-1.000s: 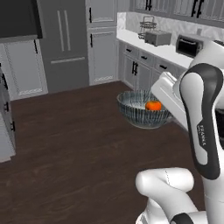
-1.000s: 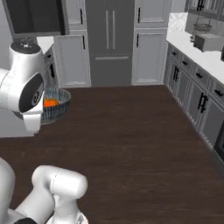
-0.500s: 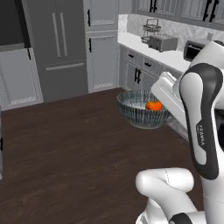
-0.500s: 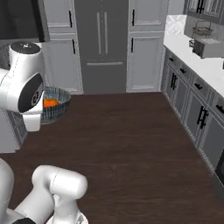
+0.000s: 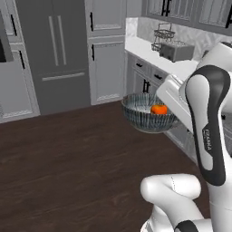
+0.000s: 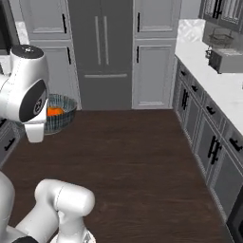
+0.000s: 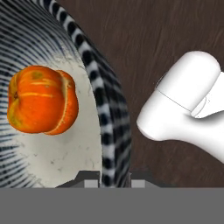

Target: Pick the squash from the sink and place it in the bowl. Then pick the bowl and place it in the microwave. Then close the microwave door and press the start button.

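Base has driven forward since the earlier frames: fridge [image 5: 56,54] and counter [image 6: 223,90] came nearer in both base views, while bowl [image 5: 148,112] and squash [image 5: 159,109] kept their place relative to the arm. So camera motion, not object motion.

Gripper [image 7: 114,177] is clamped on the bowl's rim, one fingertip inside the wall, one outside. Bowl hangs in the air over the floor [image 6: 142,161], well clear of the cabinets.

Rim grip judged deliberate: it leaves the cavity free, so the squash rides along.

Bowl roughly level, mouth up. Squash sits on the pale inside, near the gripped wall; roundish, no clear long axis.
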